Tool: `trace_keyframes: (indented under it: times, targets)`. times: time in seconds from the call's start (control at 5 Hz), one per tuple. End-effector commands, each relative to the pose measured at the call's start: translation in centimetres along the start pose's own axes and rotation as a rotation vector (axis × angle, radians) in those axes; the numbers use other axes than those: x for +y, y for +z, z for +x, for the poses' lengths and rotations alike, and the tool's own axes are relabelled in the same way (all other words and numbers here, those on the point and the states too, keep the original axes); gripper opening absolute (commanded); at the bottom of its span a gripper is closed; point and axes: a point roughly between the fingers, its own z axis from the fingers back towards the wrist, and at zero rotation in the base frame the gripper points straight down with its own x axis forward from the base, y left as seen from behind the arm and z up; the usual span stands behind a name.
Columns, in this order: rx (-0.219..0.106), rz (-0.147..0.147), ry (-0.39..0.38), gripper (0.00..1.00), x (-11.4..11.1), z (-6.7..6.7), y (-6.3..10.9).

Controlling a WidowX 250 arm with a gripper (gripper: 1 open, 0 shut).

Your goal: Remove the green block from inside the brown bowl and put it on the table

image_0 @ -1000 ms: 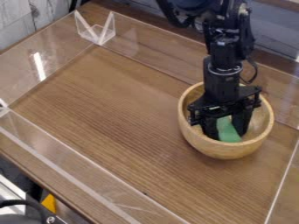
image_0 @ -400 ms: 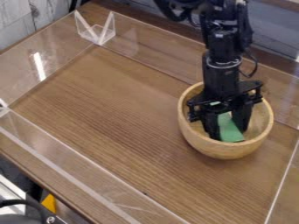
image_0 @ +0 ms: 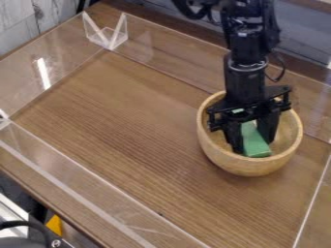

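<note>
The brown bowl sits on the table at the right side. My gripper points down into the bowl, its black fingers shut on the green block. The block stands tilted between the fingers, its lower end near the bowl's floor, just inside the rim. The arm's black wrist rises straight above the bowl and hides the bowl's far wall.
Clear acrylic walls edge the tabletop on the left, the back and the front. A clear triangular acrylic piece stands at the back left corner. Bare wood stretches to the left of the bowl.
The gripper has lifted slightly with the green block held in it; the block sits a little higher in the bowl. The bowl has stayed in place.
</note>
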Motion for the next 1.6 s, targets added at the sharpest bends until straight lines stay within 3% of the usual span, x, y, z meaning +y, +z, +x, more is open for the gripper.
trace_keyframes:
  times: [0.0, 0.4, 1.0, 1.4]
  targets:
    - [-0.061, -0.09, -0.026, 0.0, -1.3, 0.3, 3.2]
    - [-0.073, -0.102, -0.033, 0.0, -1.4, 0.7, 3.6]
    - [-0.08, -0.071, 0.0, 0.0, -1.1, 1.4, 1.4]
    - [-0.093, -0.07, 0.003, 0.0, -1.2, 1.9, 0.3]
